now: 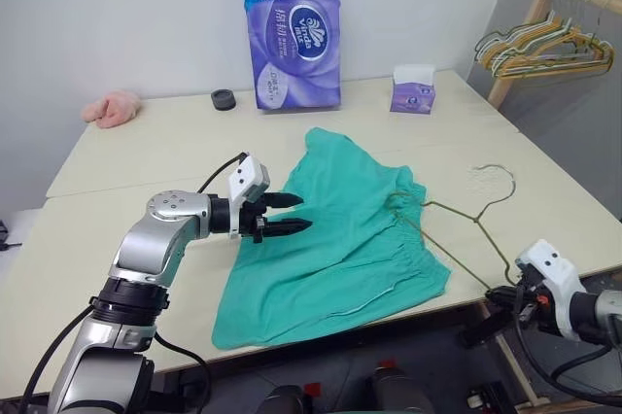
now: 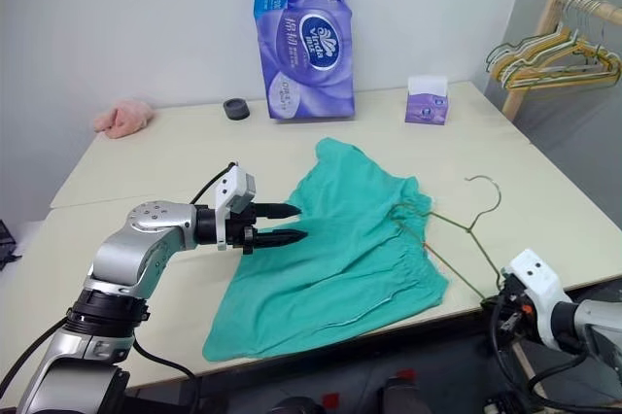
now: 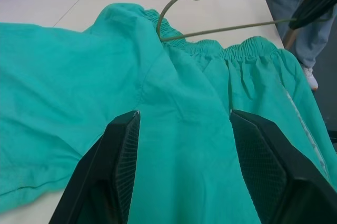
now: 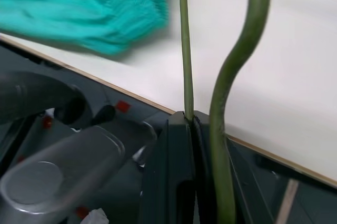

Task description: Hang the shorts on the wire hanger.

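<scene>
The teal-green shorts (image 1: 340, 239) lie spread flat on the table, their gathered waistband (image 3: 253, 48) toward the right. My left gripper (image 1: 305, 212) hovers open just over the shorts' left part, and cloth shows between its fingers (image 3: 124, 150) with nothing gripped. The olive wire hanger (image 1: 455, 212) is held up over the table to the right of the shorts. Its hook (image 1: 498, 173) points away, and one end reaches over the waistband. At the table's front right edge, my right gripper (image 4: 192, 121) is shut on the hanger's near corner.
At the back of the table stand a purple tissue pack (image 1: 296, 30), a small purple box (image 1: 412, 89) and a black tape roll (image 1: 224, 99). A pink cloth (image 1: 112, 108) lies far left. A wooden rack with bunched hangers (image 1: 544, 45) stands beyond the right edge. A person's trouser leg (image 3: 295, 34) shows beside the table.
</scene>
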Tool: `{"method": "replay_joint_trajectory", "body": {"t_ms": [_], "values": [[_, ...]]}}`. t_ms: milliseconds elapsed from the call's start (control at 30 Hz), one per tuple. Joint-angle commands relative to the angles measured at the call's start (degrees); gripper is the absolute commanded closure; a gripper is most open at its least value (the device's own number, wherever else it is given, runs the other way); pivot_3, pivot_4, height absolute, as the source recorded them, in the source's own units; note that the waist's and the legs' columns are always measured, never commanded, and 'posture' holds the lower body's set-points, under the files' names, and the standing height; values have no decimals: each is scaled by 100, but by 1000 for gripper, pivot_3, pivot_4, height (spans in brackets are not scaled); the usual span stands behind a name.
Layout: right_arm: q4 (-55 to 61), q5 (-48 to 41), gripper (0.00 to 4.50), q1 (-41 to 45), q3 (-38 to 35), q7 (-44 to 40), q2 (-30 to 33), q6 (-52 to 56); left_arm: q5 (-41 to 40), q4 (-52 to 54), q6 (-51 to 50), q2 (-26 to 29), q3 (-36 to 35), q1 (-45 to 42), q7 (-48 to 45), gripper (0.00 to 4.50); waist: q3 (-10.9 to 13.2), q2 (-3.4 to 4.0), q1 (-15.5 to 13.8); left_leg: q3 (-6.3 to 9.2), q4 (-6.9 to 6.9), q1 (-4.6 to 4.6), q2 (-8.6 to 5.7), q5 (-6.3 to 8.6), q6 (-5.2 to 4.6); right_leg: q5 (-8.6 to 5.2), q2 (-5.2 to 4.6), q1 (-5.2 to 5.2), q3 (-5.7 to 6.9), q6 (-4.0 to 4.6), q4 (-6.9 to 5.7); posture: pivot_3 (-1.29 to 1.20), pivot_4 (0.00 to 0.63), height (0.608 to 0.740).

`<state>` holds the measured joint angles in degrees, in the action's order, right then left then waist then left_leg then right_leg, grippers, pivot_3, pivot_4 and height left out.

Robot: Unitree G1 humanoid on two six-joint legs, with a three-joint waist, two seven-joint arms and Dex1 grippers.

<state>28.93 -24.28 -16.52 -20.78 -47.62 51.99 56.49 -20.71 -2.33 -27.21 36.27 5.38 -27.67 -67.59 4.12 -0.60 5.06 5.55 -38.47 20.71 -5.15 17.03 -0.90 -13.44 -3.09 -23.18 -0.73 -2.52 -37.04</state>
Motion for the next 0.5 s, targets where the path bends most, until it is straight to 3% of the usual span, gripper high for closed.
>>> {"method": "replay_joint_trajectory", "body": {"t_ms": [33,200,500], "values": [[-296,-19,4500,-114,-476,22,-22,-140,-60,264,65,66,-13,1,-66,1634,0,0,-6,-1,0,0,0,0,0,0,0,0,0,0,0,-247,59,740],[-521,-22,4500,-251,-577,78,-139,-238,29,158,177,22,-11,-76,23,1634,0,1,-7,-1,-1,-1,0,0,-1,0,0,1,-1,-1,-1,-249,58,740],[-454,-78,4500,-8,-96,135,-178,-266,33,79,190,10,-9,-136,29,1634,-1,1,7,-3,-1,-1,1,0,-1,0,0,1,-3,-1,-1,-244,56,740]]}}
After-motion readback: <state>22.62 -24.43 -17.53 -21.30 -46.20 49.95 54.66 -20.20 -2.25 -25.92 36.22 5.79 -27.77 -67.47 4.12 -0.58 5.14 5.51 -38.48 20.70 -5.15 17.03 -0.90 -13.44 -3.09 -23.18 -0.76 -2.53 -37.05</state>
